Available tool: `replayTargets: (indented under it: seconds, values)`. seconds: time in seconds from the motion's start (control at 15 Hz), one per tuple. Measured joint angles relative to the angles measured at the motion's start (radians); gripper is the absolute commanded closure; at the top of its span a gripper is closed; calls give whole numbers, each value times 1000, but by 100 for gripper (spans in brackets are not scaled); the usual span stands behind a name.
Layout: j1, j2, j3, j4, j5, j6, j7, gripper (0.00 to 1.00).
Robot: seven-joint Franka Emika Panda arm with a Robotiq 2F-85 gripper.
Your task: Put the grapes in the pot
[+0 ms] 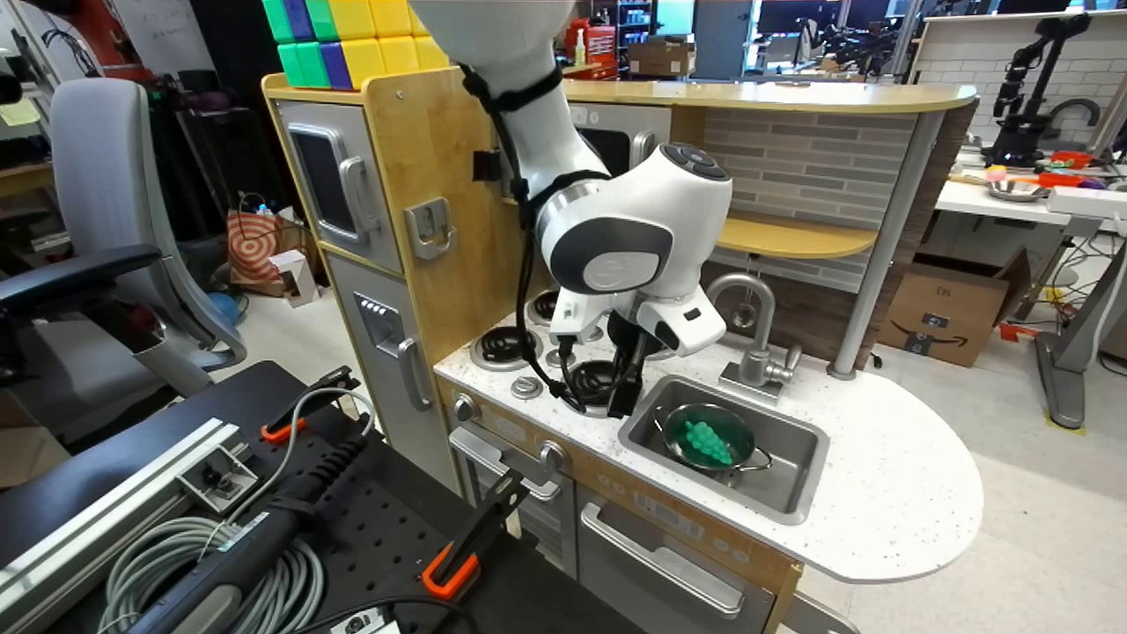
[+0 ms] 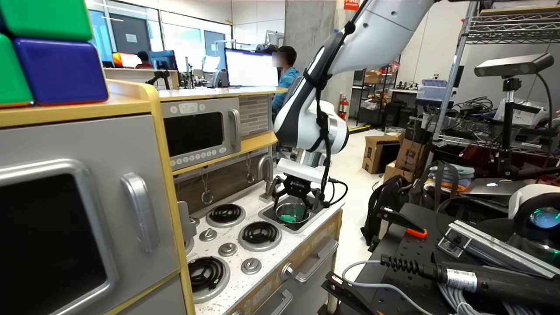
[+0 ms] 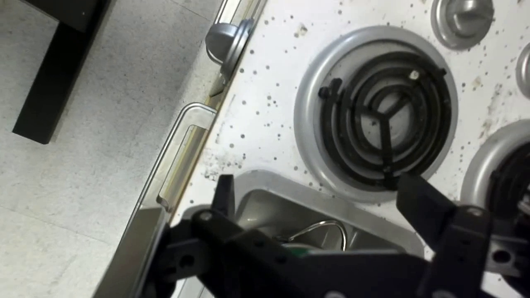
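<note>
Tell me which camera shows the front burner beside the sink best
The wrist view: it shows the burner largest, from above, nearly whole. Both exterior views show it smaller, at a slant; in an exterior view, the fingers partly hide it.

In an exterior view, a grey chair [image 1: 110, 167] stands left, a coiled cable [image 1: 295, 577] lies near left, and a faucet [image 1: 760, 350] rises from the counter [image 1: 907, 475].

Grapes [image 1: 707, 442]: lumpy green bunch; we see them lying inside the pot [image 1: 740, 430], in both exterior views. Pot: round, shiny metal, open side up; we find it in the sink [image 1: 792, 474], nearer the left end than the right.
</note>
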Motion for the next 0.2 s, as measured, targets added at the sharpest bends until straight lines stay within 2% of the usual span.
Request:
replayTargets:
  seconds: [0.2]
  values:
    - [-89,-115,82,-153,96,21,-191,0]
